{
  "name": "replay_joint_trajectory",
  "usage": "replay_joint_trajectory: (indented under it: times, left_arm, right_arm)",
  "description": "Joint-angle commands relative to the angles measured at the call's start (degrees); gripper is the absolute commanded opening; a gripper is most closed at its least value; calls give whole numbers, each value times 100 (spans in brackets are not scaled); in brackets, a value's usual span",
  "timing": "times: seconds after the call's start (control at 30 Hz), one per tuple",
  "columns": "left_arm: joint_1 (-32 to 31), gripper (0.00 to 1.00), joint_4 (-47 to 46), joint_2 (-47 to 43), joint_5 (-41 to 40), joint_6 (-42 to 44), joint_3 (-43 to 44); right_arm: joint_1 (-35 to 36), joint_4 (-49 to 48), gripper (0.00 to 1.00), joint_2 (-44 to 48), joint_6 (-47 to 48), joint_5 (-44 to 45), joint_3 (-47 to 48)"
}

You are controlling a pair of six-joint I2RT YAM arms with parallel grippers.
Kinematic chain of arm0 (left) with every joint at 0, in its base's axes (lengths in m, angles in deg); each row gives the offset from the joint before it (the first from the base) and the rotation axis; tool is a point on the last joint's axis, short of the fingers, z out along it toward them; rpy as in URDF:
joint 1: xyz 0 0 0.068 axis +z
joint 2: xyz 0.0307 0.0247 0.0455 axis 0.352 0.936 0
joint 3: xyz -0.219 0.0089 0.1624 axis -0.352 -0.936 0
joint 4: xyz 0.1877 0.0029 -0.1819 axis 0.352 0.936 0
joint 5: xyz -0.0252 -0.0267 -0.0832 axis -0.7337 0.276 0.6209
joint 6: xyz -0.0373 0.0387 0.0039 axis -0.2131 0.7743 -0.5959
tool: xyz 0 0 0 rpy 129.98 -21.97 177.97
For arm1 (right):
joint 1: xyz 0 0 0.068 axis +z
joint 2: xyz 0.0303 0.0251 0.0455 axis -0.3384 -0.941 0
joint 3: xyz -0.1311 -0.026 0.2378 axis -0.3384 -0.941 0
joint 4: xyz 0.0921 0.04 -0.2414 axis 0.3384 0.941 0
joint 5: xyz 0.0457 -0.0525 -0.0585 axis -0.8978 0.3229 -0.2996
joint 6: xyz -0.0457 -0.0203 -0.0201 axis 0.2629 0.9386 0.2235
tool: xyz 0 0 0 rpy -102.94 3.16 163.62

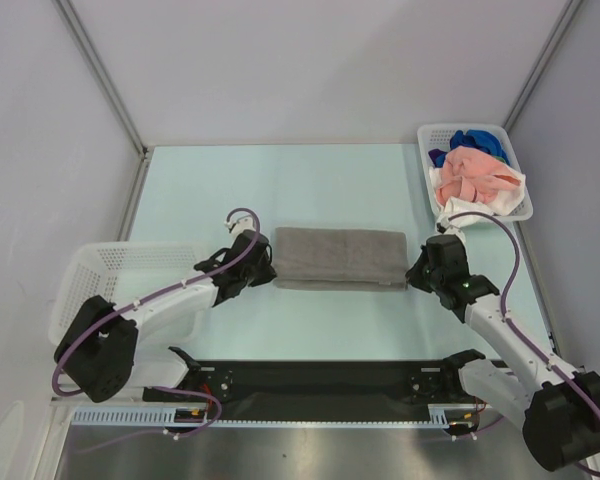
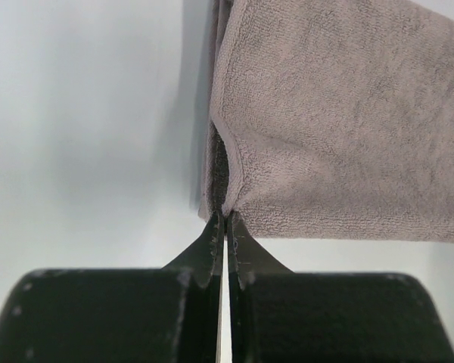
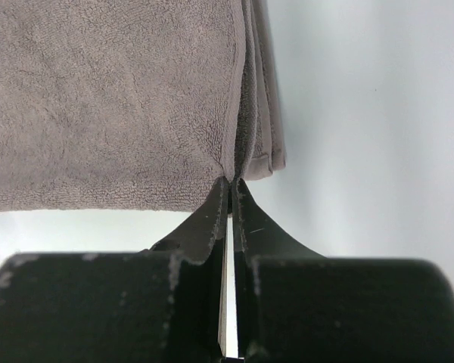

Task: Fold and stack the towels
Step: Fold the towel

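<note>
A grey towel (image 1: 340,257), folded into a long band, lies on the pale green table (image 1: 280,180) in the middle. My left gripper (image 1: 267,262) is shut on its left near corner; the left wrist view shows the fingertips (image 2: 214,231) pinching the towel (image 2: 340,121) edge. My right gripper (image 1: 413,268) is shut on its right near corner; the right wrist view shows the fingertips (image 3: 246,204) pinching the towel (image 3: 106,98) layers. Salmon pink (image 1: 470,175), blue (image 1: 480,140) and white (image 1: 500,203) towels lie crumpled in a basket at the back right.
A white lattice basket (image 1: 429,137) with the crumpled towels stands at the back right. Another white lattice basket (image 1: 90,270) stands at the left, under my left arm. Grey walls close in the table on three sides.
</note>
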Motion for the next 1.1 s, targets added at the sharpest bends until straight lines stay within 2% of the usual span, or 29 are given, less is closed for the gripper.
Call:
replay_joint_trajectory:
  times: [0.0,0.27,0.3,0.33,0.37,0.4,0.43,0.47,0.5,0.53,0.63,0.7,0.83,0.87,1.07]
  left_arm:
    - [-38,0,-142,-153,-142,-100,-77]
    - [-56,0,-309,-65,-81,-153,-253]
    - [-65,3,-353,-13,-72,-144,-262]
    - [-65,11,-362,5,-72,-144,-279]
    - [-65,24,-371,-4,-72,-153,-288]
    - [-65,28,-405,-56,-72,-118,-297]
    - [-65,34,-397,-91,-98,-92,-297]
    - [-65,47,-371,-144,-133,-57,-271]
    - [-65,50,-266,-196,-212,-13,-236]
    - [-65,51,-222,-319,-265,118,-192]
    - [5,57,60,-443,-458,329,98]
    - [189,57,104,-338,-371,436,318]
    - [471,57,139,250,-81,856,827]
    - [524,58,78,565,233,936,1011]
    - [823,62,253,1568,727,1209,1644]
  right_arm:
    - [24,30,0,174,-62,132,-63]
    - [59,-75,1,148,-106,115,-291]
    - [59,-101,10,139,-115,115,-344]
    - [59,-119,18,113,-106,115,-353]
    - [59,-119,25,122,-98,115,-353]
    - [59,-93,38,130,-71,141,-327]
    - [68,-84,43,165,-54,141,-301]
    - [59,-58,47,174,-45,141,-257]
    - [59,-23,53,183,-19,158,-204]
    - [59,64,54,183,-1,193,-73]
    - [59,170,54,157,61,246,121]
    - [76,110,50,113,87,211,297]
    - [173,-197,37,-150,157,1,525]
    - [199,-285,36,-246,166,-61,613]
    - [235,-769,31,-1503,385,-333,1044]
